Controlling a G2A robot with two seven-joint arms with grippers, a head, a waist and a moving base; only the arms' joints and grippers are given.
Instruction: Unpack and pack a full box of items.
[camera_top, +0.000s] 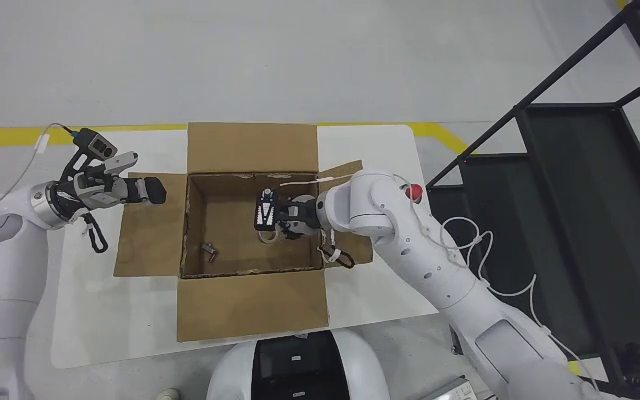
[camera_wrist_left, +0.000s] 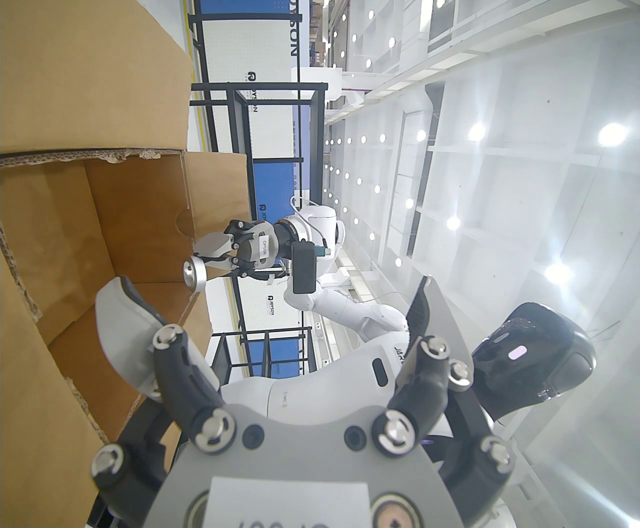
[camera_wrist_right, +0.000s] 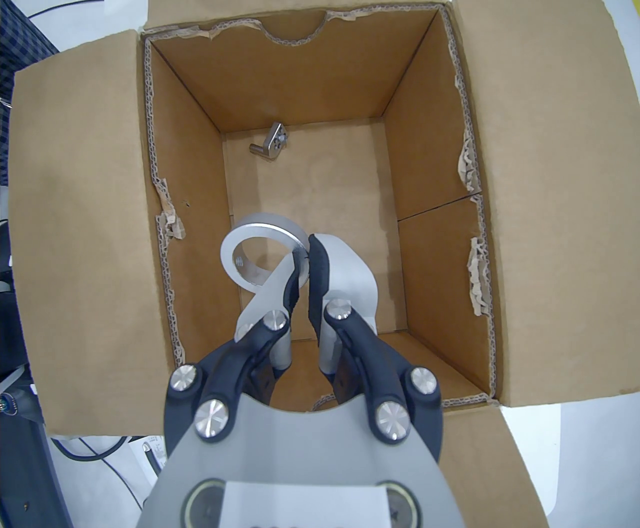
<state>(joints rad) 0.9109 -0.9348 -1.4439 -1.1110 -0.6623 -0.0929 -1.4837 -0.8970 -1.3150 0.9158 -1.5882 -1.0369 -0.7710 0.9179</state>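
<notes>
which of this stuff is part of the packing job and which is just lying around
Job: cardboard box; metal ring held by the right gripper over the box; small metal bracket on the box floor; left gripper, open, beside the box.
Just there: white table under the box; black metal frame; yellow floor tape.
</notes>
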